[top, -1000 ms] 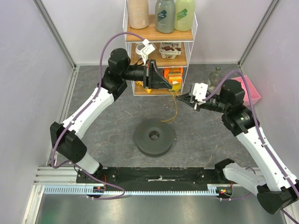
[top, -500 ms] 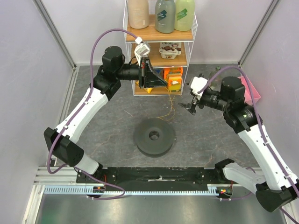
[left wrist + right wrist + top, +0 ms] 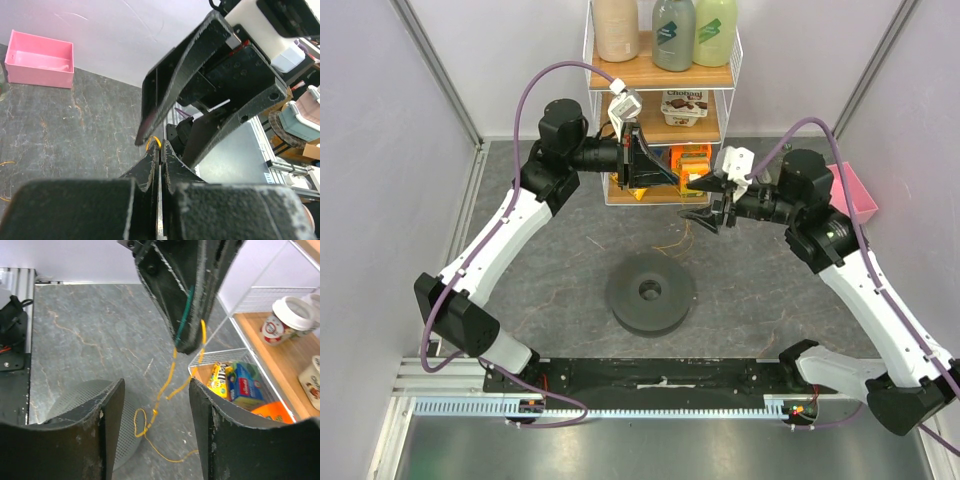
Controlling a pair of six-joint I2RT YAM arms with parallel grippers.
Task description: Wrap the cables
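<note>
The cable (image 3: 169, 376) is a thin yellow-orange wire, pinched at its upper end by my left gripper (image 3: 680, 183), which is shut in front of the shelf. A small loop of the cable (image 3: 154, 141) sticks out past the left gripper (image 3: 160, 146) tips. From there it hangs in loose strands to the floor beside the dark grey round spool (image 3: 651, 292), with a small knot partway along. My right gripper (image 3: 701, 200) is open just right of the left fingertips, its jaws spread either side of the hanging wire without touching it. The right gripper (image 3: 155, 407) holds nothing.
A white wire shelf (image 3: 730, 90) at the back holds bottles, a yoghurt cup and snack packets (image 3: 235, 382). A pink bin (image 3: 860, 195) sits at the right wall behind the right arm. The spool (image 3: 82, 402) lies flat on the grey floor.
My right gripper opened, let go of the wire and moved left and up until its jaws straddle the strand near the left fingertips. The left gripper stays shut on the wire.
</note>
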